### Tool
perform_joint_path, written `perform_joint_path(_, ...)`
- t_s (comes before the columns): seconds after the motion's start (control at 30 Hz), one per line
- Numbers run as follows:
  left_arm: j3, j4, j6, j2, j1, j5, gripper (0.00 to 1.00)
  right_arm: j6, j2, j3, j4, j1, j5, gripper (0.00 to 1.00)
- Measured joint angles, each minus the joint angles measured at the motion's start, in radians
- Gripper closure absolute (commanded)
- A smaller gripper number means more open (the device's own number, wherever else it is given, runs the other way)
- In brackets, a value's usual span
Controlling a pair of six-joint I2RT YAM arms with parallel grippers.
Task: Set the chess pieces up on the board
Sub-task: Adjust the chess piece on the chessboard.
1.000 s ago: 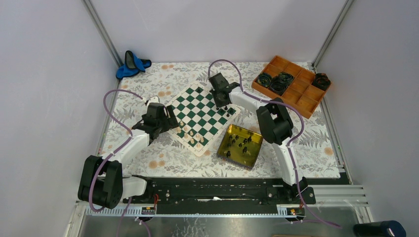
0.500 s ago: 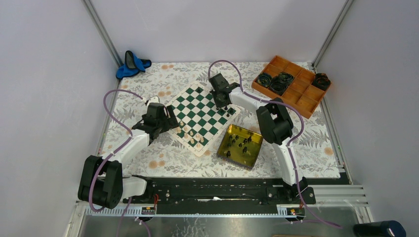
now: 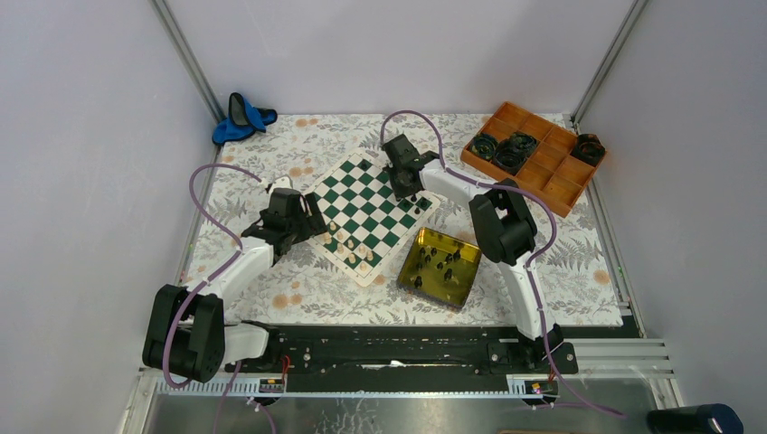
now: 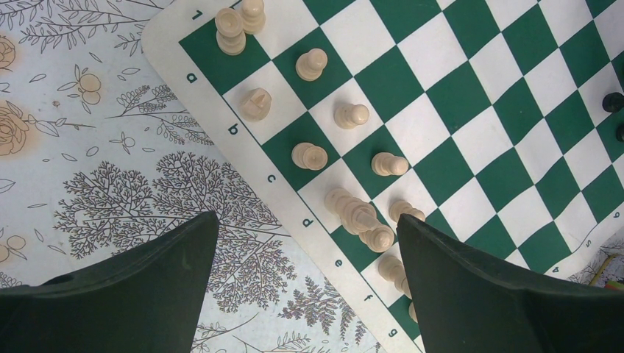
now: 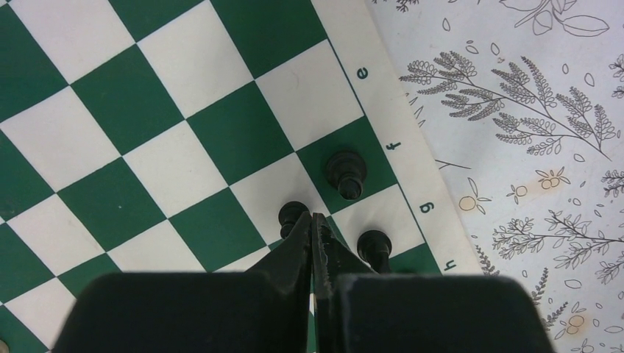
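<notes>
The green-and-white board (image 3: pixel 362 194) lies tilted between the arms. Cream chess pieces (image 4: pixel 311 64) stand in two rows along its a–g edge, with tall ones overlapping in view near d. My left gripper (image 4: pixel 305 220) hangs wide open over that edge, with nothing between its fingers (image 4: pixel 456 294). My right gripper (image 5: pixel 313 218) is shut and empty above the board's (image 5: pixel 147 110) far corner. Its tip sits between black chess pieces: one (image 5: pixel 293 213) just left, one (image 5: pixel 373 243) right, one (image 5: pixel 346 170) ahead on f.
A yellow-gold tin tray (image 3: pixel 461 289) with several loose black pieces (image 3: pixel 443 259) sits right of the board. An orange compartment tray (image 3: pixel 552 185) holding black coils stands at back right. A blue item (image 3: pixel 242 119) lies at back left. Floral cloth covers the table.
</notes>
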Motion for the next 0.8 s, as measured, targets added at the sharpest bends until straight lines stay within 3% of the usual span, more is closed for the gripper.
perform_joint_path(0.8,0.000,0.000,0.000,0.000,0.000,0.001,0.01,0.008,0.000,0.023,-0.006,0.000,-0.020,0.99)
